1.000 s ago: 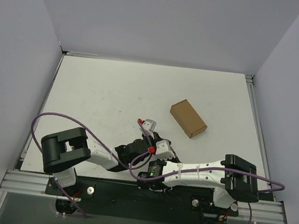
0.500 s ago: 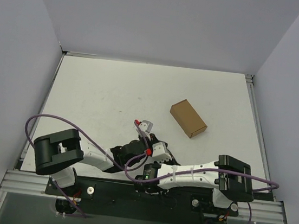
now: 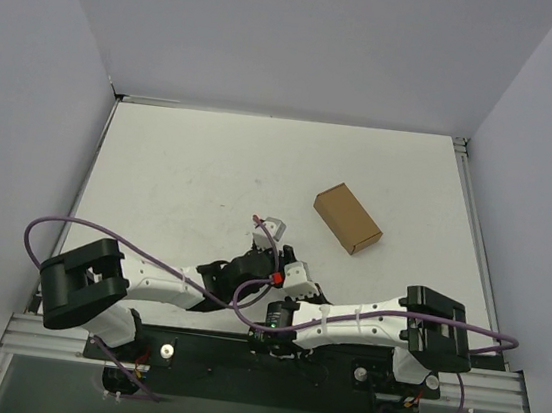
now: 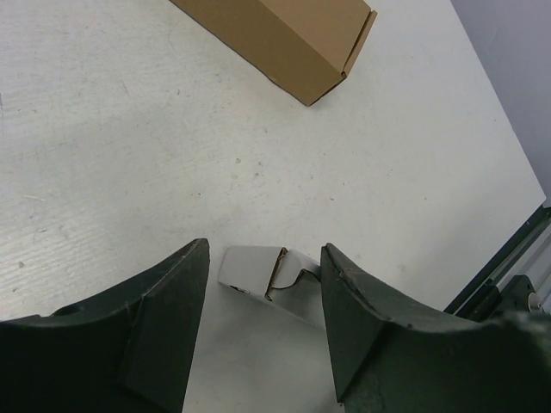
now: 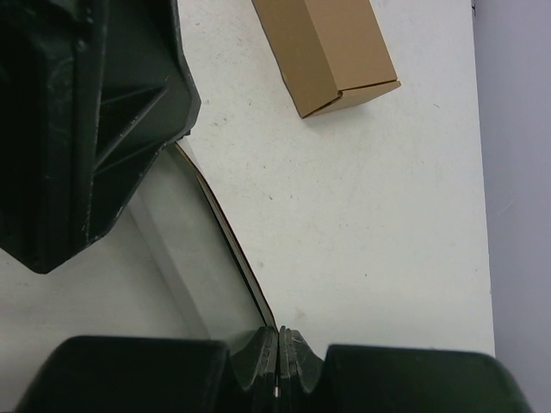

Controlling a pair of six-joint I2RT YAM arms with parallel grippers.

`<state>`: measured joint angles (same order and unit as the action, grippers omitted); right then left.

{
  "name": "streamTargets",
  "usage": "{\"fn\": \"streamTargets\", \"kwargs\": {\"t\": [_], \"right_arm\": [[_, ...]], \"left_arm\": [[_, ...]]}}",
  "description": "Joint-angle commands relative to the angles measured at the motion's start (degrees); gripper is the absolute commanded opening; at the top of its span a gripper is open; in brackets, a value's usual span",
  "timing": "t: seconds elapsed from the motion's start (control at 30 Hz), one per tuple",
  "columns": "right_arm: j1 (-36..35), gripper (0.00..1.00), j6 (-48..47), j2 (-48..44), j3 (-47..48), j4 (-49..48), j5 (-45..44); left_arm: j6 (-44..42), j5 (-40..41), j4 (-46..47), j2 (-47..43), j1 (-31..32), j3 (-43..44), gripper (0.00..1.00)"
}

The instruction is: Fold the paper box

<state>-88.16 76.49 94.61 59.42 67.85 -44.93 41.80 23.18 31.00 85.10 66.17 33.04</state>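
Note:
The paper box [image 4: 250,268], a small white-grey card piece with a curled flap, is held up off the table by my right gripper, between the fingers of my left gripper [image 4: 264,249], which stands open around it. In the right wrist view one thin panel of the paper box [image 5: 202,249] runs down into my right gripper [image 5: 278,340], whose jaws are shut on its edge. The dark body of the left gripper [image 5: 86,112] looms just beyond that panel. From above, both grippers meet near the table's front middle [image 3: 292,284], and the arms hide most of the paper there.
A closed brown cardboard box [image 3: 347,218] lies on the white table [image 3: 189,176] beyond and to the right of the grippers; it shows as the brown box [image 4: 284,39] and brown box [image 5: 331,52] in the wrist views. Grey walls surround the table. The table's right edge rail [image 4: 504,267] is close.
My left gripper has opened, letting go of the paper box. The left arm's elbow has swung out to the left and lower. The right gripper stays shut on the paper.

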Motion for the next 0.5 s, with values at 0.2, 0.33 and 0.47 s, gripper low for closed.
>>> {"fn": "streamTargets", "kwargs": {"t": [0.2,0.33,0.47], "right_arm": [[-0.43,0.0,-3.89,0.84,-1.32,-3.43,4.67],[0.0,0.0,-4.15,0.58,-1.59,-3.52,4.85],[0.36,0.0,-4.51,0.75,-1.59,-3.43,5.2]], "left_arm": [[-1.38,-7.7,-12.81,-0.2,-0.6,5.28,0.62],[-0.5,-9.64,-11.76,0.77,-0.43,5.02,0.54],[0.47,-10.35,-9.65,1.03,-0.52,3.62,0.47]]}}
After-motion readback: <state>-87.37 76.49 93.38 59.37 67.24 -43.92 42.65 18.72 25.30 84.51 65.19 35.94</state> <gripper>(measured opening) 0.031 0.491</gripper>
